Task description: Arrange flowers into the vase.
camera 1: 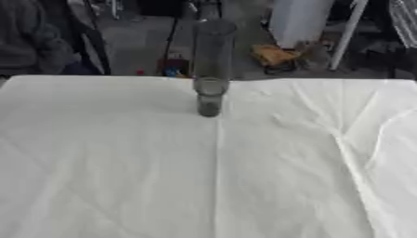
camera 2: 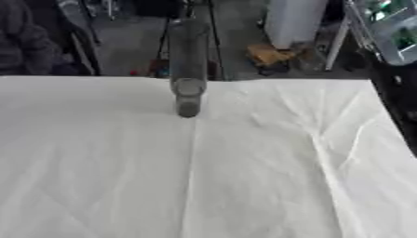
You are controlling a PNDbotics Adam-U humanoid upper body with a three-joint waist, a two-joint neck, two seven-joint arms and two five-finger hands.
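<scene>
Robot hand offscreen — creased white tablecloth (camera 1: pixel 106 162)

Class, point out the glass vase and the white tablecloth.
glass vase (camera 1: pixel 210 88), left eye view, lower part of its clear wall.
white tablecloth (camera 1: pixel 122 162), left eye view, bare stretch left of the centre crease.

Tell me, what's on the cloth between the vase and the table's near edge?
Nothing: only bare, creased white cloth lies in front of the vase. No flowers and no robot hand show there. Both eye views show this.
</scene>
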